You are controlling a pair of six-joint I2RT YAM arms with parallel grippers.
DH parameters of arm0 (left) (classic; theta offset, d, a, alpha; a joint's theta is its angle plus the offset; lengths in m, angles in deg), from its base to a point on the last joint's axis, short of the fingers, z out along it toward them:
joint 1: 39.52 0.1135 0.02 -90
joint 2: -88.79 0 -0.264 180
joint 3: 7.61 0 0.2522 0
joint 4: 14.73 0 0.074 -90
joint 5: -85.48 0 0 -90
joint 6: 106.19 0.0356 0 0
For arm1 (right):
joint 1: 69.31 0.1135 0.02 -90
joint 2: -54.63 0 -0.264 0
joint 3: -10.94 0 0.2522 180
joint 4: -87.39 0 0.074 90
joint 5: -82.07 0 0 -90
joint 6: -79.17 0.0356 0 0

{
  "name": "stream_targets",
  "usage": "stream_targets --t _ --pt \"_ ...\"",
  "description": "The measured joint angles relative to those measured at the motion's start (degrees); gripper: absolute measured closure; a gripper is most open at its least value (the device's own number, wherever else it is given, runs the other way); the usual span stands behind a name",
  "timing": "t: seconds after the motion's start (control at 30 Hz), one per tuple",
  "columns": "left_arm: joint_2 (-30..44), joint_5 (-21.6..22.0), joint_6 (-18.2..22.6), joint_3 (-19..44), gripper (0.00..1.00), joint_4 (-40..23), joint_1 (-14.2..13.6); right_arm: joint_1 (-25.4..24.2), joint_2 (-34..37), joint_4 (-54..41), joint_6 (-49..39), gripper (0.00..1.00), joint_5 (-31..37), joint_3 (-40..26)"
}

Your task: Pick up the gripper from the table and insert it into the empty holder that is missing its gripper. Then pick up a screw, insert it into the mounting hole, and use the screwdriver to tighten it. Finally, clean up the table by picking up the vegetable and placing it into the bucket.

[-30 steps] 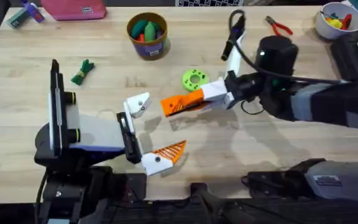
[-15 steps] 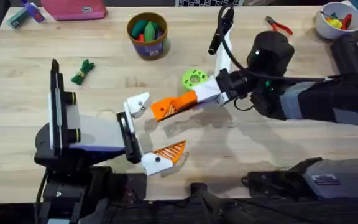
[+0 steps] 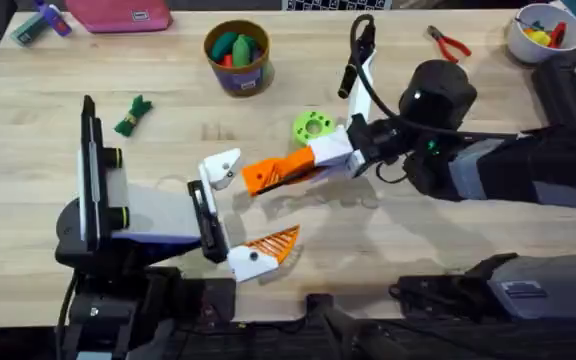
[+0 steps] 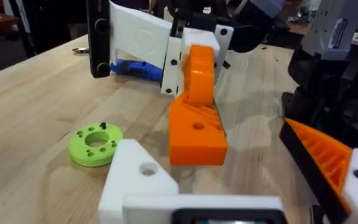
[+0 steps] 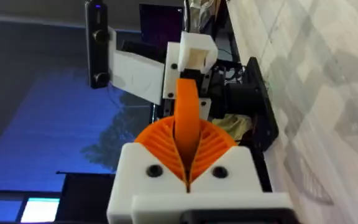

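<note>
Right claw [image 3: 273,172] clamped on the gripper [image 3: 265,175], carried just beside the holder [image 3: 220,167] on the left arm. Left claw [image 3: 240,215] spread wide, grasping nothing. Best to line the gripper's orange end squarely with the socket, then ease in slowly, without tilt.

Black arms, white mounts, orange ribbed fingers [image 3: 273,245].

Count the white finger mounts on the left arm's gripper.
2. The empty holder faces the orange gripper; the other mount, nearer the arm bases, carries an orange tip. None looks hidden.
</note>
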Motion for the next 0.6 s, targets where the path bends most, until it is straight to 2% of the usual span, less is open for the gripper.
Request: stream_targets --t 0.6 --pt "0.0 0.0 0.0 0.0 0.014 0.0 0.0 0.98 0.0 -0.15 0.61 0.993 0.85 0.02"
